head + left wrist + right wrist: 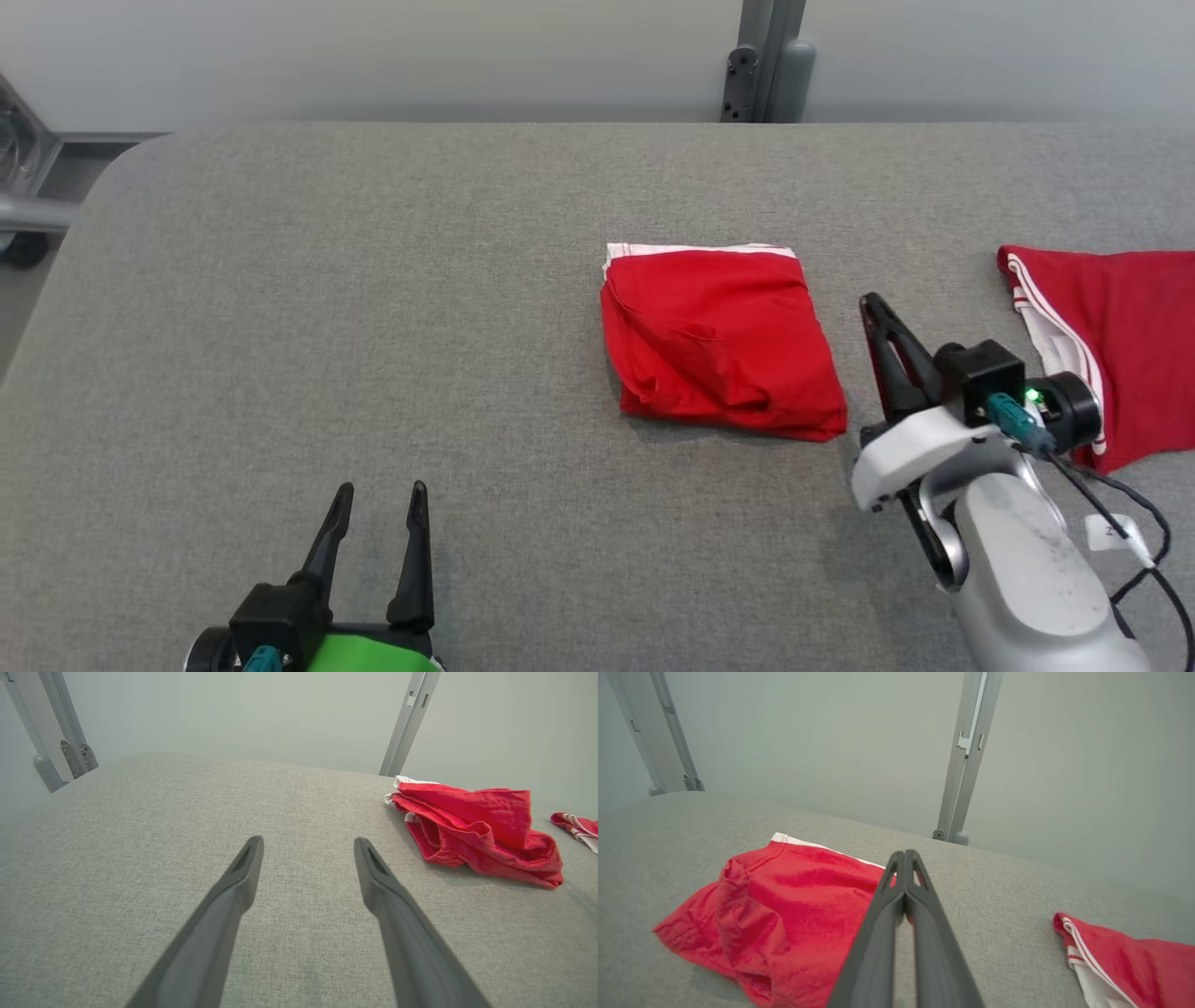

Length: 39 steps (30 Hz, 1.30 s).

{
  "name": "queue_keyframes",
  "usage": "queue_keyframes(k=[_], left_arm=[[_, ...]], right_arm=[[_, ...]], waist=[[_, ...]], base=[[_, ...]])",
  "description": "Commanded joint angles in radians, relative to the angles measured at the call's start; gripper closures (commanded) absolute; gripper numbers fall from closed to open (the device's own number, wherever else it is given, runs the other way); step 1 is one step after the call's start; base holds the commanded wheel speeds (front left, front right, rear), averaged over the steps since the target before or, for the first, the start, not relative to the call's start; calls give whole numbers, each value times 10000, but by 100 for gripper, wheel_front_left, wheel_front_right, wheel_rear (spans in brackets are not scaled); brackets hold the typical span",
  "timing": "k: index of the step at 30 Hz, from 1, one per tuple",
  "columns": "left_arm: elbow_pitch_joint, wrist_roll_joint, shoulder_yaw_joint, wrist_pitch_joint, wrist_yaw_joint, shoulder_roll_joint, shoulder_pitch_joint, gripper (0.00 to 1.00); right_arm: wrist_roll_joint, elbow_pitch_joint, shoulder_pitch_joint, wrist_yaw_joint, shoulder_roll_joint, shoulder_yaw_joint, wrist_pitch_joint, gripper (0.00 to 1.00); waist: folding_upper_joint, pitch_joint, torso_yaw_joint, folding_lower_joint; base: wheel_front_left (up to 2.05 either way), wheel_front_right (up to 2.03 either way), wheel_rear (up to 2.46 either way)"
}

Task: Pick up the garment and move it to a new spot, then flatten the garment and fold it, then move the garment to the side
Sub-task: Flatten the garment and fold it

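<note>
Near the middle of the grey table [373,327], the folded red garment [719,341] lay in a rough square, with white trim along its far edge. Just beside its right edge sat the right gripper [874,306], fingers [878,933] pressed together tip to tip, nothing caught between them. Over at the near left, the left gripper [382,487] hovered well apart from the cloth, fingers [233,891] spread wide and empty. At the table's right edge lay a second red garment [1120,345], white-striped.
</note>
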<state>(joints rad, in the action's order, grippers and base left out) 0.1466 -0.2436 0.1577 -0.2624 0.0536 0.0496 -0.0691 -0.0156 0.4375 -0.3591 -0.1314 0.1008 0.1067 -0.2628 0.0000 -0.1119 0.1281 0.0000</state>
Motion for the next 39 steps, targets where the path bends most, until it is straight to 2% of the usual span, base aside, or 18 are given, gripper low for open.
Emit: queue_keyframes(k=[1,6,10,20,23,27,29,30,34,39], left_arm=[[39,79,32,-29,71,21,175,0],[112,115,122,-29,86,19,381,0],[118,85,217,-29,39,19,434,0],[86,60,165,-29,-81,21,160,0],[45,63,127,-29,-94,21,127,0],[-63,8,-27,-29,-110,21,-11,0],[-149,5,-103,-29,-148,21,-35,0],[-174,-3,-98,-29,-139,19,-41,0],[-229,-27,40,-29,-76,21,142,0],[-218,-51,257,-29,-5,22,461,0]], right_arm=[[132,553,-292,15,-73,134,-22,100],[-103,2313,-1134,15,-400,409,-23,100],[-400,2742,-1298,15,-494,916,-23,100],[-1766,2428,-789,15,-489,4554,-23,100],[-1930,2010,-739,15,-476,4797,-23,100],[-1921,887,-331,15,-184,4052,-22,100],[-1956,359,-91,15,-48,3453,-23,40],[-2053,249,12,15,24,3194,-22,1],[-2642,714,-228,15,297,2383,112,0],[-3748,1345,-1227,12,675,1998,1146,0]], waist=[[0,-413,482,0],[0,-526,781,0],[0,-513,908,0],[0,-396,709,0],[0,-354,573,0],[0,-279,371,0],[0,-278,271,0],[0,-297,239,0],[0,-544,251,0],[0,-980,479,0]], base=[[0,0,0],[0,0,0],[0,0,0],[0,0,0],[0,0,0],[0,0,0],[0,0,0],[0,0,0],[0,0,0],[0,0,0]])
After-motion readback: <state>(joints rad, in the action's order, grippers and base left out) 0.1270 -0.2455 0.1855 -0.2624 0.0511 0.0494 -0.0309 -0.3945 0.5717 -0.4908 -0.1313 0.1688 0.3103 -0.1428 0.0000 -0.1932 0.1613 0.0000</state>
